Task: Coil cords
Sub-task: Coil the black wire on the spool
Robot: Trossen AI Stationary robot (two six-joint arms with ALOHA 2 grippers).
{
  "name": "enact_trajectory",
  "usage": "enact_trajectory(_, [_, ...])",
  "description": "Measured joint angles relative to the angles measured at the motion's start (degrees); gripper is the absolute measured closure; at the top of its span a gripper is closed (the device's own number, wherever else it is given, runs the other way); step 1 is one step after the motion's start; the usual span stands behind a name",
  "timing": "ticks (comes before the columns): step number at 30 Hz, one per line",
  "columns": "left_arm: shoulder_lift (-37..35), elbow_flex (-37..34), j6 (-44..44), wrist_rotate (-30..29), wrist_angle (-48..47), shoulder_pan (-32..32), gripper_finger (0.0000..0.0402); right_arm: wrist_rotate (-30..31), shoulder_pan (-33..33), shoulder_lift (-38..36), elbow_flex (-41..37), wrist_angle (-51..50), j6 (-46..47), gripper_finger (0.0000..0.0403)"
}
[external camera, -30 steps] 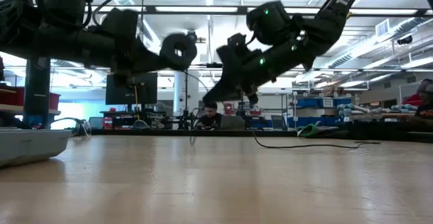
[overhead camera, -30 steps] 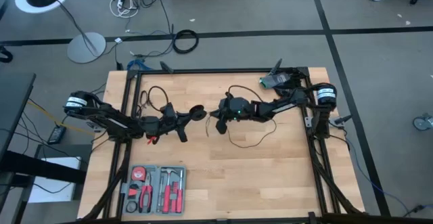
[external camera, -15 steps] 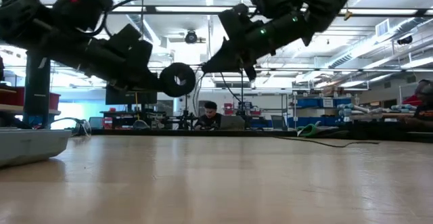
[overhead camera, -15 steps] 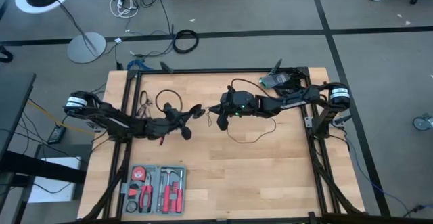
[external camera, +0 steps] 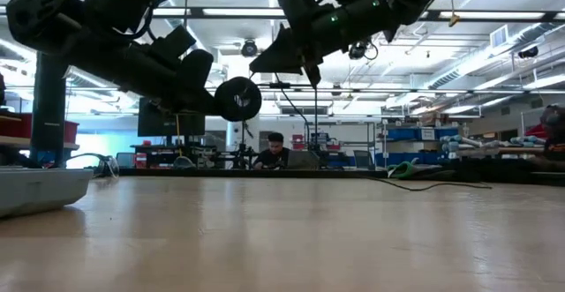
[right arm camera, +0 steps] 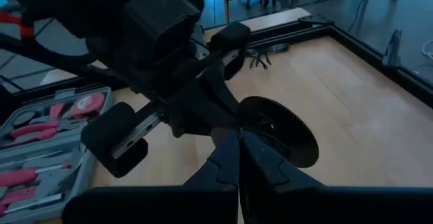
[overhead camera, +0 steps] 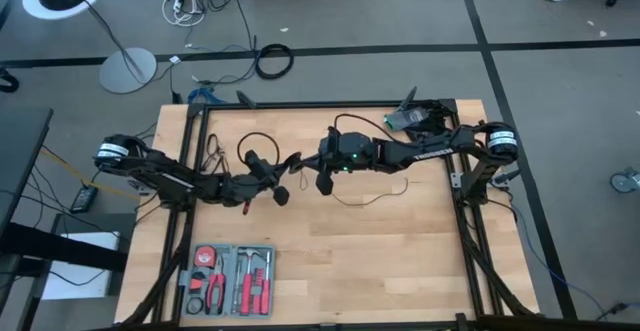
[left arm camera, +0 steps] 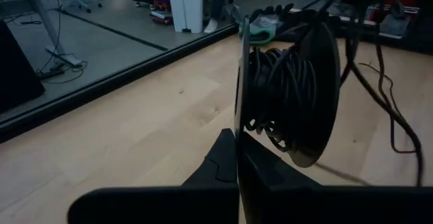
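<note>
Left gripper (overhead camera: pixel 283 177): raised above the middle of the tabletop (overhead camera: pixel 400 261), fingers pressed together, pinching the flat edge of a round black spool (left arm camera: pixel 298 92). Spool carries wound turns of the cords (left arm camera: pixel 274 95); in the low view it hangs clear of the wood (external camera: pixel 238 99).

Right gripper (overhead camera: pixel 322 182): just beside the left one, toward the tabletop's right edge, also raised. Fingers (right arm camera: pixel 233 163) closed flat against each other; cannot tell whether the thin wire runs between them. In the right wrist view the spool (right arm camera: pixel 277 132) sits directly ahead of these fingertips, with the left gripper's body behind it.

Loose part of the cords (overhead camera: pixel 375 193) trails on the wood under the right arm, curving toward the right edge; the arm's own cable arcs over the left arm near the far edge.

Tool case (overhead camera: pixel 228 280) with red-handled tools lies at the near-left corner.
</note>
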Motion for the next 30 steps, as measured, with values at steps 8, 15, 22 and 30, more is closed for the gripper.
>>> enact_trajectory(8, [0.00, 0.00, 0.04, 0.21, 7.52, -0.02, 0.0402, 0.03, 2.37, 0.00, 0.03, 3.53, -4.75, 0.0380])
enact_trajectory(15, [0.00, 0.00, 0.79, 1.16, 10.81, 0.00, 0.0401, 2.63, 4.28, 0.18, 0.06, 6.45, -6.53, 0.0354])
enact_trajectory(22, [0.00, 0.00, 0.25, 1.66, 10.68, 0.00, 0.0402, 2.40, 4.57, 6.89, 1.60, 15.20, -8.08, 0.0355])
enact_trajectory(30, [0.00, -0.02, -0.08, 1.77, 10.66, 0.00, 0.0402, 3.12, 5.73, 9.31, 2.74, 11.39, -9.21, 0.0355])
